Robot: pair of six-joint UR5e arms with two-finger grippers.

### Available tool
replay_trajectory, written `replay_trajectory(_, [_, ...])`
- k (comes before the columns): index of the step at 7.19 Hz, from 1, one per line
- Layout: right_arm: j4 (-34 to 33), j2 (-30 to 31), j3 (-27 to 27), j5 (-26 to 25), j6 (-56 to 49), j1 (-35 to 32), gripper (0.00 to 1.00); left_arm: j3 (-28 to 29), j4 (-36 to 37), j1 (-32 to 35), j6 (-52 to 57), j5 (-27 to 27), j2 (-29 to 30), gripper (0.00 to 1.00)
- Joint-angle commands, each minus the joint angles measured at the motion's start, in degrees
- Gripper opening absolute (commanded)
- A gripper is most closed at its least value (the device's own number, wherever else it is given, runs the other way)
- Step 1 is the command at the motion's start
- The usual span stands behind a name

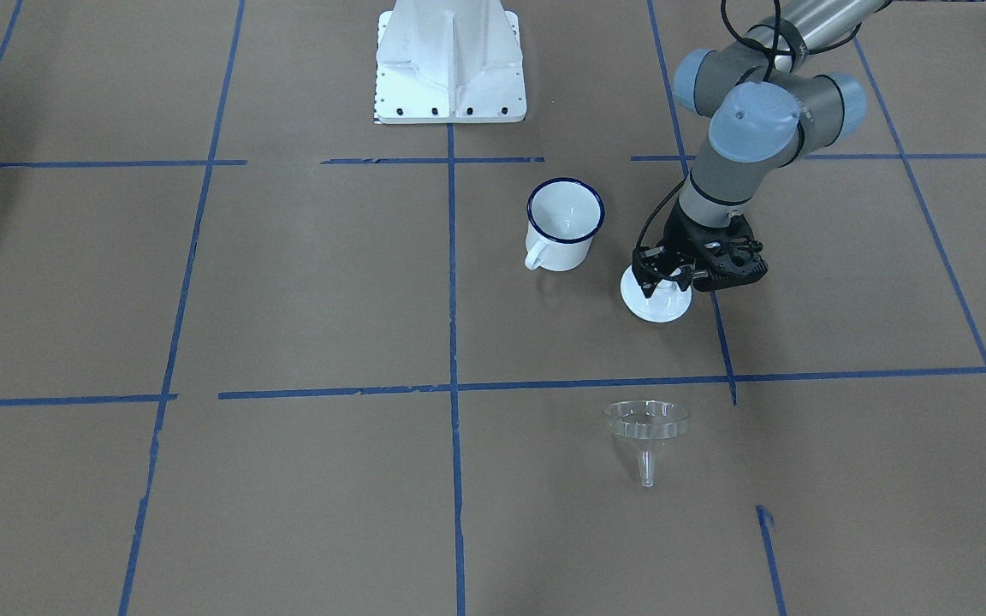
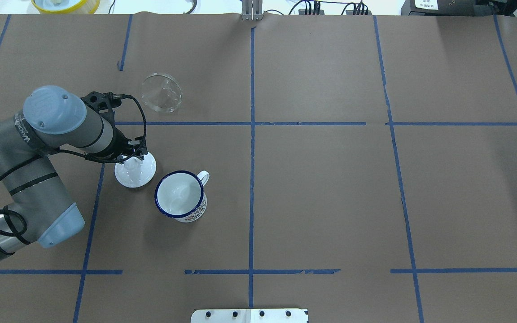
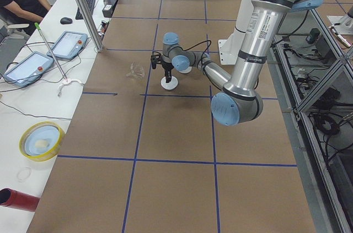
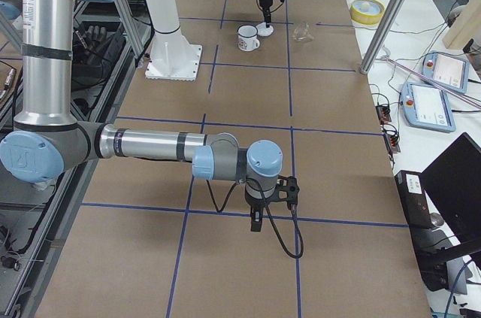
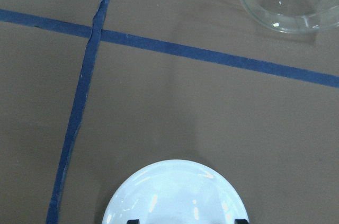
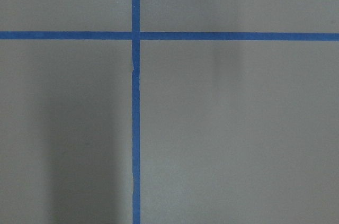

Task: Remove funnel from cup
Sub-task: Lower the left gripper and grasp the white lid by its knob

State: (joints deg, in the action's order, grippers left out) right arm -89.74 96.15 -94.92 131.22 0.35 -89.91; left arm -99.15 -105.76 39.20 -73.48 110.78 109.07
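The clear funnel (image 1: 647,423) stands on its own on the brown table, apart from the cup; it also shows in the overhead view (image 2: 161,92) and at the top right of the left wrist view (image 5: 288,1). The white cup (image 1: 563,224) with the dark blue rim stands upright and empty (image 2: 180,195). My left gripper (image 1: 668,287) points down right over a white round lid (image 2: 135,175) next to the cup. Its fingertips (image 5: 132,220) stand partway apart over the lid (image 5: 175,192), so it is partly open. My right gripper (image 4: 255,219) hangs over bare table far from these; it is open.
Blue tape lines (image 2: 252,134) cross the brown paper. The robot's white base (image 1: 450,68) stands behind the cup. Tablets (image 3: 25,68) and a yellow bowl (image 3: 41,140) lie on the side table past the edge.
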Motion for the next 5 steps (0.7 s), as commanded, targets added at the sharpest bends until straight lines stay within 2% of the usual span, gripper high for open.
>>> replay_trajectory(1, [0.00, 0.00, 0.00, 0.00, 0.00, 0.00, 1.00, -0.07, 0.12, 0.00, 0.00, -0.04, 0.00, 0.52])
replay_trajectory(5, [0.00, 0.00, 0.00, 0.00, 0.00, 0.00, 1.00, -0.43, 0.47, -0.87, 0.00, -0.12, -0.09, 0.52])
